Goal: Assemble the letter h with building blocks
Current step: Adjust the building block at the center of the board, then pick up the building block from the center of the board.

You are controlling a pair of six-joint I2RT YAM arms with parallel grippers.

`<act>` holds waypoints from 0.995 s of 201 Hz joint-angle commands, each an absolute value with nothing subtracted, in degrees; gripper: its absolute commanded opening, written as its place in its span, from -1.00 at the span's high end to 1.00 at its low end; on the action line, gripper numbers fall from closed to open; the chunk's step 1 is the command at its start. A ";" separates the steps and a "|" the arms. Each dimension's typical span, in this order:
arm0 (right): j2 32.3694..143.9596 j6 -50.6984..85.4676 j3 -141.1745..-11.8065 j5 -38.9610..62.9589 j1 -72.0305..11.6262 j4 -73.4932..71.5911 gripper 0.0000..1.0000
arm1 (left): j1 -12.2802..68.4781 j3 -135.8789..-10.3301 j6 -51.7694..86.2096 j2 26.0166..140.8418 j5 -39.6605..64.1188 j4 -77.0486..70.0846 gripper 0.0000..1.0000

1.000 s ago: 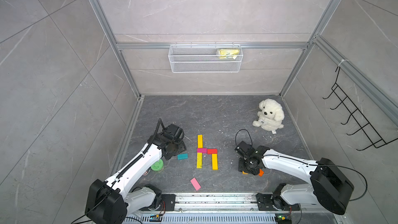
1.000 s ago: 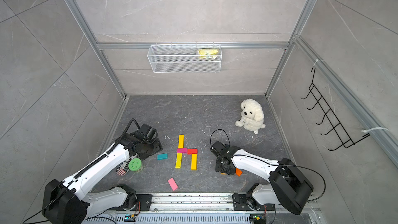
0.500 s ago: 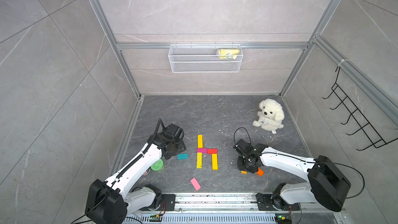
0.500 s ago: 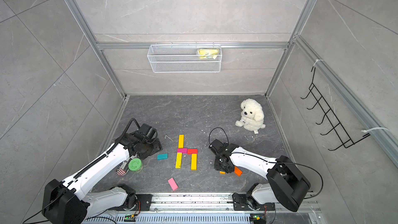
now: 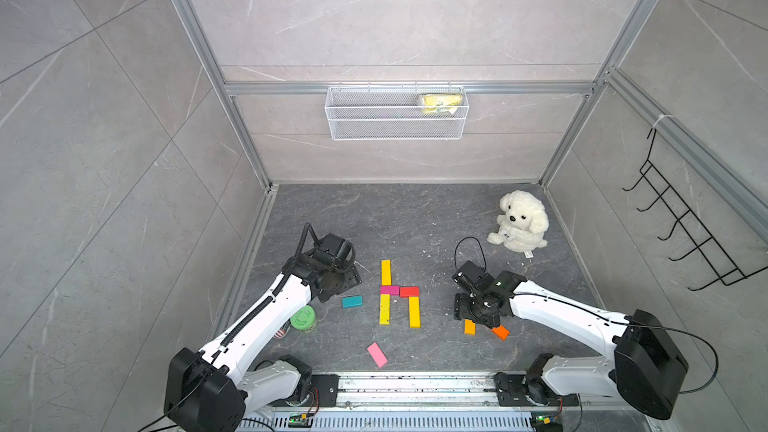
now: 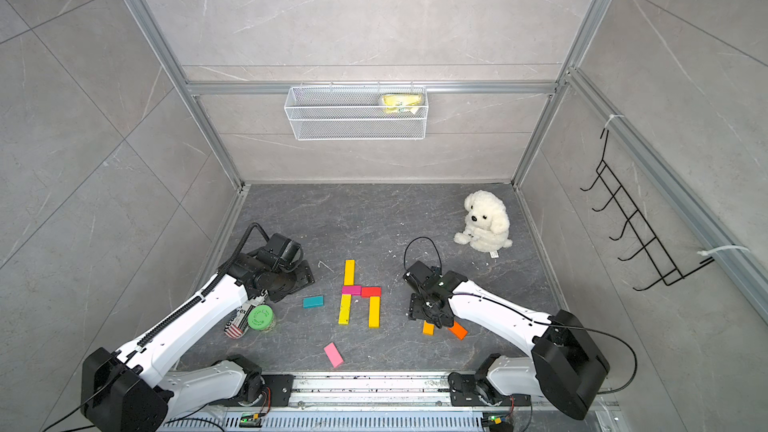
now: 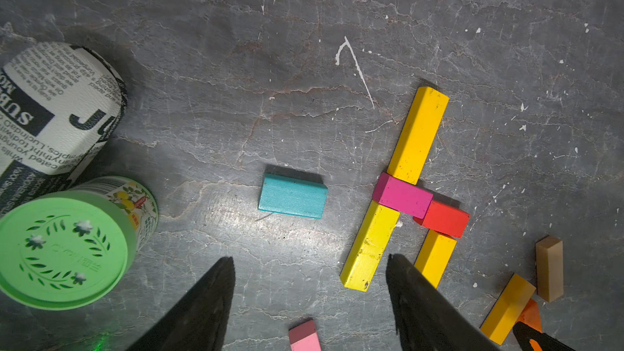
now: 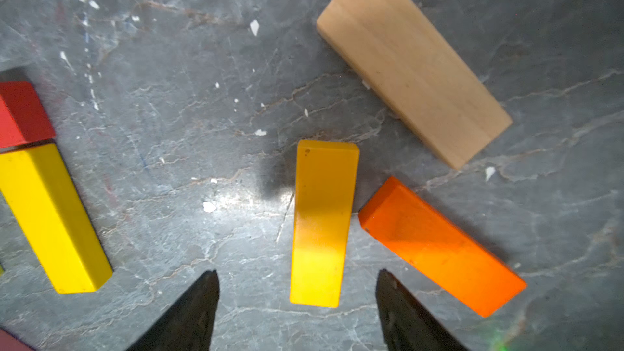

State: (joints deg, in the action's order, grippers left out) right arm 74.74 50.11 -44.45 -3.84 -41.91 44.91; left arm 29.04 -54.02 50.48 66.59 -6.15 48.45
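Right gripper [image 8: 296, 271]: mine, wide open, empty
Amber block [image 8: 324, 197]: lower centre; I'd straddle it squarely, then close

The left arm [image 5: 278, 322] and the right arm [image 5: 561, 317] had smooth white shells on their long links and matte black housings at the joints, with a bulky black block at each shoulder. A ribbed black cable conduit [image 5: 254, 312] ran along the left arm's white link. A thin black cable [image 5: 467, 245] looped out at twelve o'clock from the right wrist, where a small green light [image 5: 498, 284] glowed. Both bases sat on a silver slotted rail [image 5: 415, 384]. The left gripper [image 7: 310, 257] and the right gripper [image 8: 297, 271] ended in plain black, tapering fingers [image 8: 189, 312].
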 commanded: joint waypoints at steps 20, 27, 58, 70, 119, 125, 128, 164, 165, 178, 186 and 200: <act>72.87 49.84 -46.58 -5.14 -41.86 47.69 -0.61 | 28.99 -56.58 48.62 65.33 -7.84 49.83 -0.53; 72.56 49.89 -46.83 -5.14 -41.84 47.83 -0.62 | 28.97 -56.52 48.47 65.15 -8.11 49.83 -0.53; 71.34 49.49 -47.45 -5.25 -41.84 48.02 -0.67 | 28.78 -56.81 47.25 64.43 -9.61 49.59 -0.55; 70.60 49.36 -47.80 -5.59 -41.84 48.23 -0.69 | 28.74 -57.40 46.40 64.05 -10.72 49.59 -0.56; 69.63 48.69 -49.66 -6.89 -41.84 49.19 -0.73 | 28.74 -59.84 44.66 63.27 -13.87 49.75 -0.61; 69.60 48.60 -49.74 -7.02 -41.84 49.20 -0.73 | 28.72 -60.00 44.69 63.37 -13.90 49.82 -0.62; 69.61 48.61 -49.86 -7.07 -41.84 49.19 -0.73 | 28.67 -60.07 44.74 63.41 -13.84 49.83 -0.62; 70.82 47.91 -50.78 -7.28 -41.84 49.46 -0.73 | 28.63 -59.24 45.65 63.13 -13.91 50.36 -0.61; 70.87 47.90 -50.84 -7.25 -41.84 49.51 -0.72 | 28.60 -59.20 45.63 63.07 -13.85 50.36 -0.61; 71.19 48.28 -50.65 -7.93 -41.84 50.05 -0.71 | 28.64 -58.64 45.75 62.69 -13.84 50.51 -0.62; 71.27 48.59 -50.28 -8.08 -41.84 50.07 -0.67 | 28.60 -58.37 45.79 62.47 -13.94 50.68 -0.62; 71.43 48.95 -49.03 -7.56 -41.84 49.22 -0.62 | 28.61 -58.12 45.71 62.16 -14.11 50.89 -0.62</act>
